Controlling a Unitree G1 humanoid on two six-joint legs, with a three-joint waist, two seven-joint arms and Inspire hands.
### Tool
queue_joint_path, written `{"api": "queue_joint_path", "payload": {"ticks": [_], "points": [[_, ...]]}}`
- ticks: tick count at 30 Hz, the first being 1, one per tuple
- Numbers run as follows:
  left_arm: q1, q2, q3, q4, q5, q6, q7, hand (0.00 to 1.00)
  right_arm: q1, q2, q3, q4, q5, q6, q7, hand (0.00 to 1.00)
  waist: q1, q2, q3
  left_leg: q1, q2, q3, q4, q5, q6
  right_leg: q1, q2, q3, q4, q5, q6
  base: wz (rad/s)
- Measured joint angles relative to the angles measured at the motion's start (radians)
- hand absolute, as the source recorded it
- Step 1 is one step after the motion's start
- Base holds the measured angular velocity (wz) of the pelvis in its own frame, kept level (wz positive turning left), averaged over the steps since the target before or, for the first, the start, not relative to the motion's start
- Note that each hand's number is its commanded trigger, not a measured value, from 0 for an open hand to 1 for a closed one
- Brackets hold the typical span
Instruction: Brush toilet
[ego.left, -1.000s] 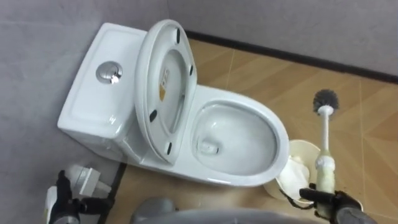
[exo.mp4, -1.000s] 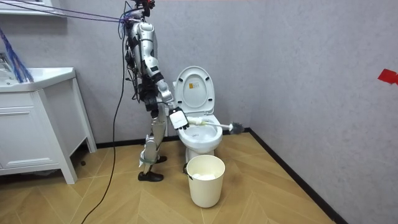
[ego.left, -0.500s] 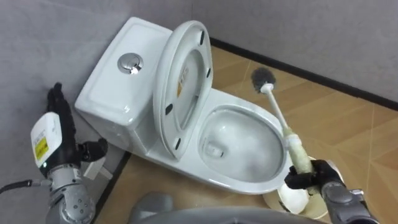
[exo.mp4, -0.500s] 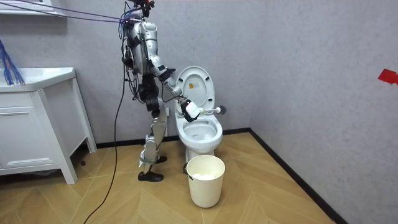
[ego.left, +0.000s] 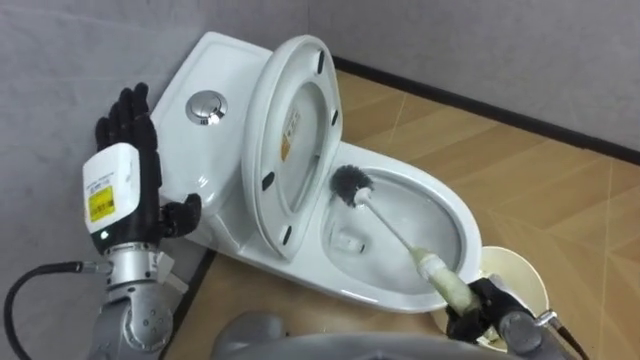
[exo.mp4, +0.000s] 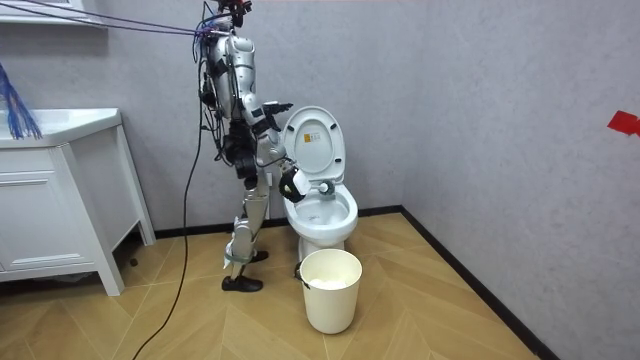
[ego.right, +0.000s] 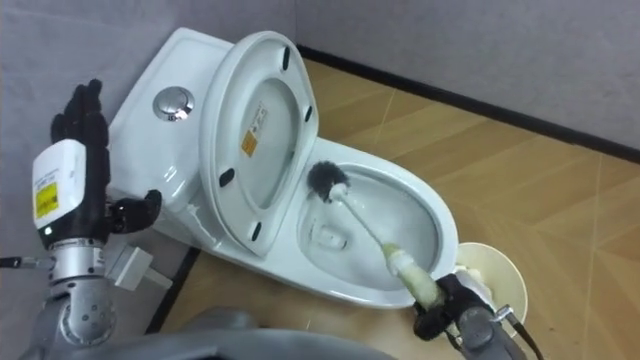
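Right hand (ego.left: 478, 308) clamped on brush (ego.left: 392, 230) | bristles just above back of bowl (ego.left: 375, 290) | left hand (ego.left: 122, 175) splayed beside tank (ego.left: 225, 70)

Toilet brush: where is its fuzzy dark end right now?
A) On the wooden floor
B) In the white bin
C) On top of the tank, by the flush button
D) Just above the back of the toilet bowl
D: the toilet brush slants down with its dark bristly end just above the back of the toilet bowl, close to the raised seat, while the right robot hand grips its handle.
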Motion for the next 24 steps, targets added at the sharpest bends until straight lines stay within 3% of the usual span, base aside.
{"api": "queue_joint_path", "payload": {"ticks": [4,7,12,17,21,24], "points": [[-0.016,0.006,-0.004,0.015,0.053,0.007,0.0,0.0,0.009,-0.014,-0.011,-0.001,-0.073,0.026,0.028,1.0,-0.013,0.001,0.0027,0.0,0.001,0.008,-0.001,0.0,0.0,-0.011,-0.004,0.006,0.016,0.0,0.0,-0.07],[-0.025,0.028,-0.016,0.066,0.081,0.015,-0.016,0.0,0.02,-0.023,-0.023,0.0,-0.129,0.04,0.053,1.0,-0.018,0.003,0.0032,0.002,0.004,0.021,-0.01,-0.001,0.001,-0.016,0.001,0.022,0.018,0.0,0.0,-0.14],[-0.037,0.045,-0.026,0.209,0.121,0.064,-0.045,0.0,0.038,-0.048,-0.024,0.005,-0.163,0.062,0.088,1.0,-0.037,0.005,0.0049,0.006,0.008,0.03,-0.012,-0.001,0.001,-0.021,-0.001,0.035,0.012,0.001,-0.002,-0.06],[-0.038,0.078,-0.034,0.211,0.151,0.079,-0.08,0.0,0.039,-0.078,-0.029,-0.003,-0.199,0.071,0.1,1.0,-0.037,0.002,0.0048,0.003,0.007,0.039,-0.013,0.0,0.001,-0.032,-0.002,0.053,0.016,0.001,-0.002,-0.08],[-0.047,0.081,-0.034,0.219,0.156,0.109,-0.137,0.0,0.031,-0.089,-0.029,-0.006,-0.209,0.078,0.102,1.0,-0.036,-0.003,0.0052,-0.001,0.007,0.046,-0.01,0.0,0.001,-0.044,-0.005,0.06,0.03,0.001,-0.002,-0.06],[-0.074,0.087,-0.034,0.255,0.151,0.108,-0.167,0.0,0.002,-0.099,-0.028,-0.005,-0.221,0.078,0.102,1.0,-0.036,0.002,0.0061,-0.036,0.008,0.046,0.005,0.0,0.001,-0.077,-0.005,0.058,0.044,0.001,-0.002,-0.02]]}}
